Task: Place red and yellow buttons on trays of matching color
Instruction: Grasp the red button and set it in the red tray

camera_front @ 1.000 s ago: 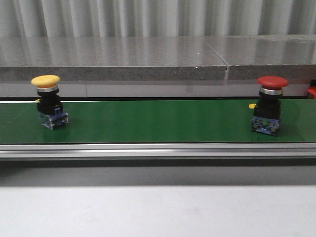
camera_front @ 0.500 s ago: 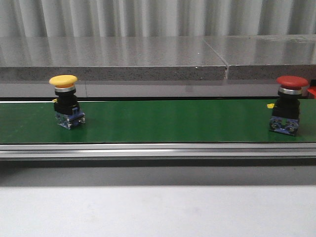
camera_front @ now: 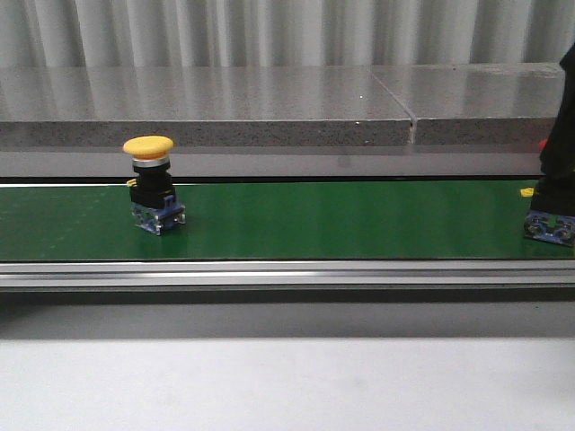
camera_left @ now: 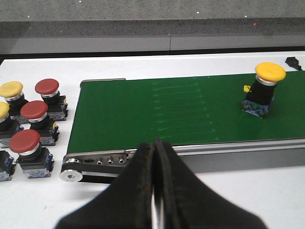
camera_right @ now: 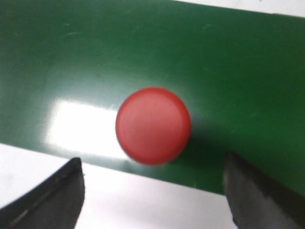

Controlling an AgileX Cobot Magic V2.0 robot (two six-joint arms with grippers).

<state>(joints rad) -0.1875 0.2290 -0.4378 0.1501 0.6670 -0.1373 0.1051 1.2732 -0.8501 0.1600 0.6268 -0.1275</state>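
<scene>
The right gripper (camera_right: 152,191), fingers spread wide, had come down over the red button (camera_right: 153,125) at the green belt's (camera_front: 341,220) right end, while the closed left gripper (camera_left: 155,191) waited and the yellow button (camera_front: 151,183) had ridden further right.

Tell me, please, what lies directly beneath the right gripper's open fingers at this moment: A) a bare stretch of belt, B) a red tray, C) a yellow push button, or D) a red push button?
D: in the right wrist view the red push button sits cap-up on the green conveyor belt, centred under the right gripper, whose fingers stand wide apart.
</scene>
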